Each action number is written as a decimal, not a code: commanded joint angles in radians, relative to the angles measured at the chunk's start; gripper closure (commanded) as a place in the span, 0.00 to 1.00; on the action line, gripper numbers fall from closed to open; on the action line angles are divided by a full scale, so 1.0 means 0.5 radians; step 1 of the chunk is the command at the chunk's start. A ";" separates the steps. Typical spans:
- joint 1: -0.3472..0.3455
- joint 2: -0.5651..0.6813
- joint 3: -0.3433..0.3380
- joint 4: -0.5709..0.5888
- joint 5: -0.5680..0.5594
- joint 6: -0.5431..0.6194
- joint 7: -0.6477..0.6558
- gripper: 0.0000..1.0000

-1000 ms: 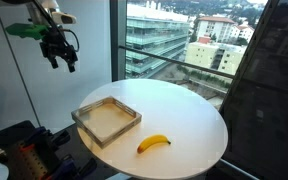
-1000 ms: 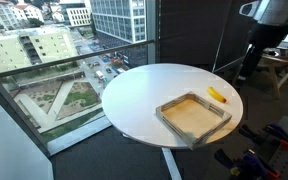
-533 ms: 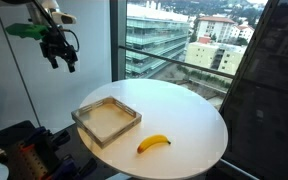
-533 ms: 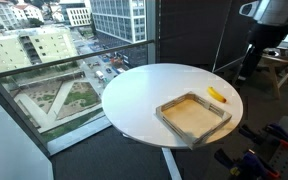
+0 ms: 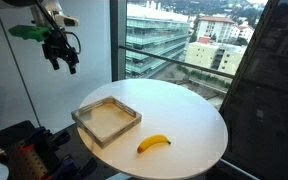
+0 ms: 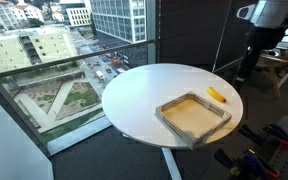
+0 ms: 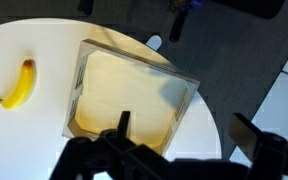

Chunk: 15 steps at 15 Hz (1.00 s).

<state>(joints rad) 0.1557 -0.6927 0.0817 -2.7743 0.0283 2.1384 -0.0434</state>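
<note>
While the hand (image 5: 64, 66) hangs wide open above the tray (image 5: 106, 121), the banana (image 5: 154, 143) lies at a slant to its nearer side.

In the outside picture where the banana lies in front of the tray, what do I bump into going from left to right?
pincer hanging open up high → tray → banana
</note>
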 commanded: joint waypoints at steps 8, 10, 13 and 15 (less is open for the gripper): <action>-0.081 0.265 -0.052 0.142 0.027 0.160 0.052 0.00; -0.107 0.325 -0.054 0.175 0.025 0.192 0.080 0.00; -0.141 0.425 -0.063 0.245 0.032 0.201 0.111 0.00; -0.156 0.486 -0.069 0.296 0.037 0.182 0.127 0.00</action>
<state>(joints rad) 0.0898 -0.5109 0.0533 -2.6849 0.0295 2.2397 -0.0007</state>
